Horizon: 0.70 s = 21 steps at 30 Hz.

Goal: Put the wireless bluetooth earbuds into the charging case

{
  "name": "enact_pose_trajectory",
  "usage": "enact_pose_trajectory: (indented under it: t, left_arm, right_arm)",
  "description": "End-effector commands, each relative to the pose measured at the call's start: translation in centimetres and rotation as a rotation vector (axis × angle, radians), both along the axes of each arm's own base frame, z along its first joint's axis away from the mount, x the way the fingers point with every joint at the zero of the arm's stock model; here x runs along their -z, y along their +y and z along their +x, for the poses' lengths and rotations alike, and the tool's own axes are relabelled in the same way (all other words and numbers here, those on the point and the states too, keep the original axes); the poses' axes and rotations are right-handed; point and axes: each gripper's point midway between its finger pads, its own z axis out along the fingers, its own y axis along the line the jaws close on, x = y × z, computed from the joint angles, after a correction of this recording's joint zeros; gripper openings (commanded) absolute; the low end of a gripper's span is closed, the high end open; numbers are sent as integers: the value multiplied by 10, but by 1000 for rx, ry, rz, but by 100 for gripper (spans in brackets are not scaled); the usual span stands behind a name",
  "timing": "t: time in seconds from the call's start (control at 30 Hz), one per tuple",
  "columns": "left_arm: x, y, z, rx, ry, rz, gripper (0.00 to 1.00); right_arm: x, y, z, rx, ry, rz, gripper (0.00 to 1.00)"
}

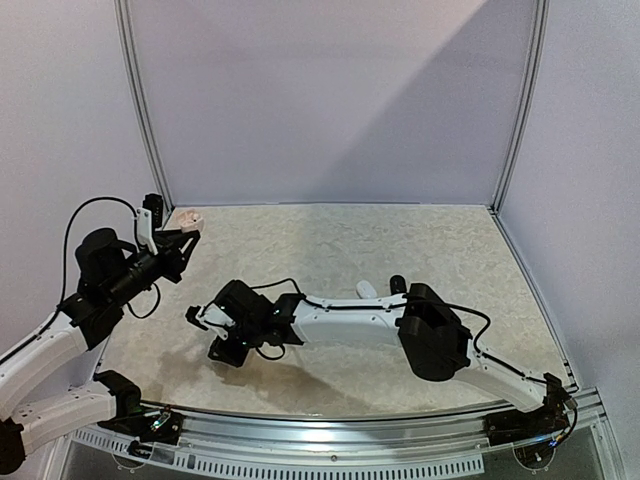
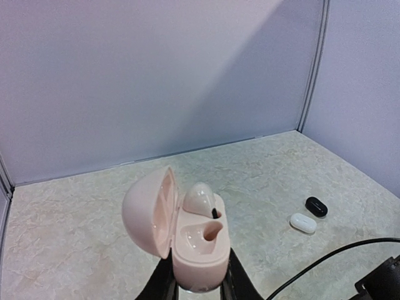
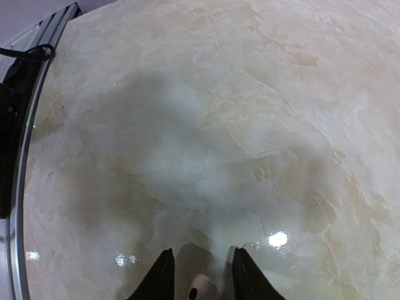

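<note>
Top cam: the left gripper is up by the table's far-left corner, clamped on the open pink case. The right gripper is nose-down near the front left, with a white case and black case just behind its arm. Left wrist cam: the pink case is squeezed between the fingers with its lid swung left, one pale bud in the far slot and the near slot showing its hollow. Right wrist cam: the fingers are parted with a second pale bud between them, touching neither as far as I can see.
</note>
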Motion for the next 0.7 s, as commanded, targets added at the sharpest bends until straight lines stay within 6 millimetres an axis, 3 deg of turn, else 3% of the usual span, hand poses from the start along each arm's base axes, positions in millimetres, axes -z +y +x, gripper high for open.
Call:
enact_pose_trajectory:
  t: [0.0,0.13,0.43,0.53,0.67]
  left_arm:
    - [4,2,2,-6,2,4,0]
    - [6,2,2,-5,0,8,0]
    - [6,3,3,-11,-10,21,0]
    - [6,4,3,-13,-15,27,0]
    - [6,3,2,-10,-20,33,0]
  right_arm:
    - [20,-7,-8,-38,-67,-79,29]
    - [24,-16,-12,-55,-114,-129,25]
    - [6,-35,2,2,-198,-184,16]
    - [8,-58,16,77,-248,-261,15]
    - [16,-107,32,205,-259,-390,14]
